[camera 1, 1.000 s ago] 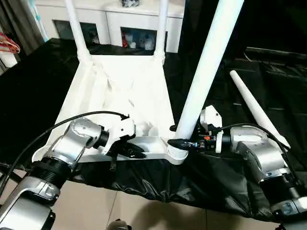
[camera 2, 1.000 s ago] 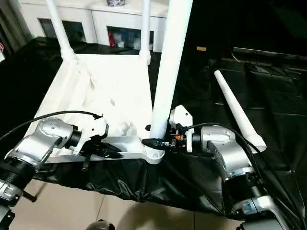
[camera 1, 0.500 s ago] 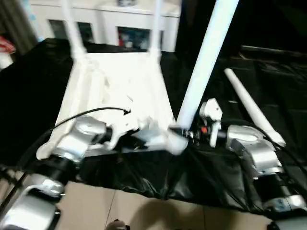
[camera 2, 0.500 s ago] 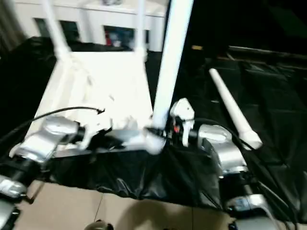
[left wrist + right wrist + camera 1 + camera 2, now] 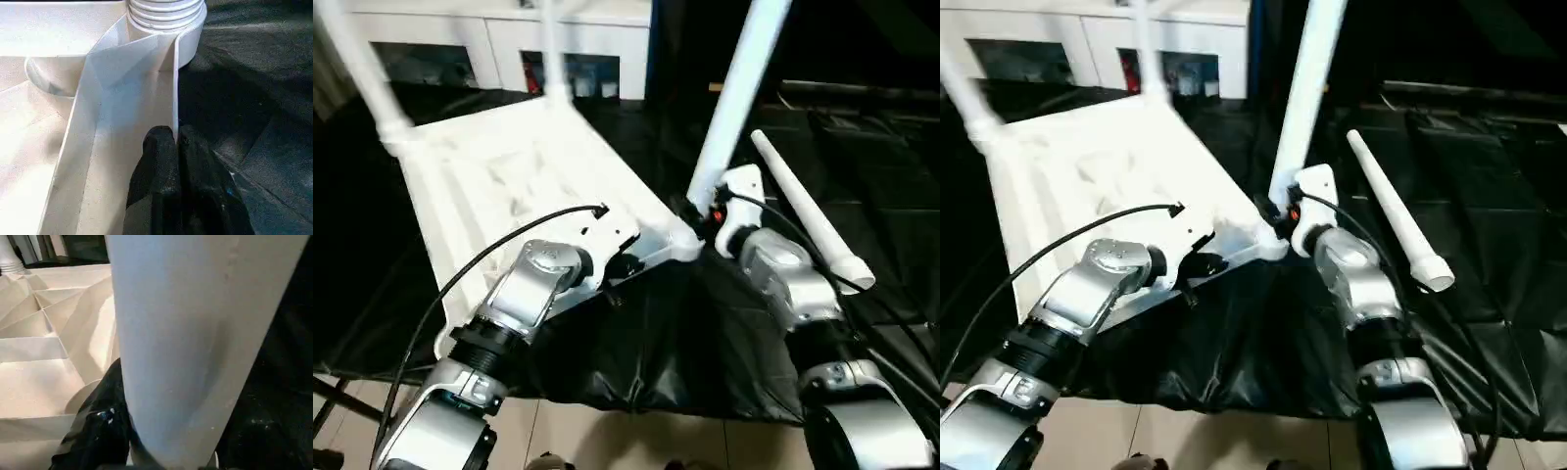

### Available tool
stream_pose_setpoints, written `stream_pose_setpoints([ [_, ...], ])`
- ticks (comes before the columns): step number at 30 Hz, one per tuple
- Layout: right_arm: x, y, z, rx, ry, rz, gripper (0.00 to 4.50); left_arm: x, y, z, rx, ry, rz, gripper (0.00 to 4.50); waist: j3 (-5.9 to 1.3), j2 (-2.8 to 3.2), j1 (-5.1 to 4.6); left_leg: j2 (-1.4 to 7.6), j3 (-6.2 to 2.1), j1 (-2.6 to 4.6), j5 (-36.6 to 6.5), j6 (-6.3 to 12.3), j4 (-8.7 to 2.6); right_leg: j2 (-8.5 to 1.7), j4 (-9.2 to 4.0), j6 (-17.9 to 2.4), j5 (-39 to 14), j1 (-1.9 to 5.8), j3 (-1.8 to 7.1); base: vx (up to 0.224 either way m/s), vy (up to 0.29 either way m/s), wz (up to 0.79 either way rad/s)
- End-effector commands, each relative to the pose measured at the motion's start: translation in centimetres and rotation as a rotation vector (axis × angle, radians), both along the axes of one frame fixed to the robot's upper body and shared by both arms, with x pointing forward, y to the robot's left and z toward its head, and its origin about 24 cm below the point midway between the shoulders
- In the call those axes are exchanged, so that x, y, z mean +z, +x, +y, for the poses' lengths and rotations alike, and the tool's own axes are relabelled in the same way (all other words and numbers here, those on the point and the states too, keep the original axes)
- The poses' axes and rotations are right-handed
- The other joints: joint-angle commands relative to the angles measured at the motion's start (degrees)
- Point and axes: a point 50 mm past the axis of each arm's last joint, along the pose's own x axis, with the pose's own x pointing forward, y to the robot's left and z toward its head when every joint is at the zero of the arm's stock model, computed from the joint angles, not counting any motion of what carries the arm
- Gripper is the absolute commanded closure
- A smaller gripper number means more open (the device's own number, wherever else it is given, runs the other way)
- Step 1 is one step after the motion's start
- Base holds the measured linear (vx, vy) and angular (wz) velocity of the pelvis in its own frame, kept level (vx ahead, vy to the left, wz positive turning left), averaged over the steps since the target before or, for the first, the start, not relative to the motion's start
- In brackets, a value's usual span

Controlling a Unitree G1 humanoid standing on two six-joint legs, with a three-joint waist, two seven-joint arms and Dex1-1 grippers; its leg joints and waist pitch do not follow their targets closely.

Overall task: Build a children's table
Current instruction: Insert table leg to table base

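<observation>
Tabletop [image 5: 499,176] now swung round w/ near corner turned away vs earlier, lying upside down on black cloth [image 5: 685,323], left gripper [image 5: 175,142] pinched tight on its rim, right gripper [image 5: 697,217] clamped round upright leg [image 5: 736,93] at corner socket, loose leg [image 5: 808,215] on cloth nearby

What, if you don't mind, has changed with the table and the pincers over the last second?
The upturned tabletop has swung round on the black cloth: the near corner with its fitted leg now lies further from the robot and to its right. The left pincer stays clamped on the rim, the right pincer stays around that leg's base. The loose leg lies where it was.
</observation>
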Motion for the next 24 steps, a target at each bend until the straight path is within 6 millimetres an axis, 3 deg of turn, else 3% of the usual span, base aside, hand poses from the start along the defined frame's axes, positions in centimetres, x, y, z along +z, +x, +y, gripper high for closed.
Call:
stream_pose_setpoints([
  [1, -4.9, -1.6, 1.0, 0.026, -0.033, 0.225, 2.64, 3.6, 0.5, -1.1, -0.036, -0.071, -0.147, 4.50, -3.58, 0.28, 0.51, 1.33, -0.49, 0.22, -11.8, 1.04, -3.60, -4.67, -3.79, -11.9, -11.0, 3.43, 2.63, 0.000, 0.000, 0.00],
  [5, -4.5, -1.2, 1.1, 0.025, -0.053, 0.218, 2.64, 3.6, 0.5, -0.6, -0.047, -0.058, -0.142, 4.50, -3.80, 0.26, 0.54, 1.33, -0.51, 0.28, -12.4, 0.66, -3.61, -4.76, -3.92, -11.2, -13.2, 3.46, 2.67, 0.000, 0.000, 0.00],
  [9, -4.0, -0.8, 1.0, 0.029, -0.015, 0.199, 2.64, 3.6, 0.3, -0.3, -0.085, -0.059, -0.127, 4.50, -3.94, 0.51, 0.63, 1.43, -0.48, 0.36, -11.2, 0.60, -3.50, -4.70, -3.51, -12.0, -9.4, 3.37, 2.73, 0.000, 0.000, 0.00],
  [12, -3.7, -0.7, 0.9, 0.045, 0.014, 0.184, 1.94, 3.4, -0.1, -0.2, -0.122, -0.068, -0.116, 4.50, -4.02, 0.45, 0.61, 1.36, -0.39, 0.26, -10.3, 0.93, -3.35, -4.66, -3.17, -13.2, -6.3, 3.54, 2.75, 0.000, 0.000, 0.00],
  [18, -2.7, -0.8, 0.5, 0.125, 0.054, 0.143, 1.58, 3.1, -0.4, 0.7, -0.172, -0.075, -0.089, 4.50, -4.56, 0.64, 1.30, 1.39, -0.25, 0.26, -6.4, 2.80, -2.75, -4.46, -2.17, -15.1, 1.4, 3.64, 2.70, 0.000, 0.000, 0.00],
  [24, -2.0, -1.4, -0.2, 0.242, 0.011, 0.100, 1.13, 2.9, -0.7, 1.3, -0.244, -0.076, -0.073, 4.50, -4.63, 0.81, 2.32, 1.43, -0.19, 0.31, -6.7, 2.54, -2.63, -4.55, -2.15, -14.9, 0.3, 3.66, 2.68, 0.000, 0.000, 0.00],
])
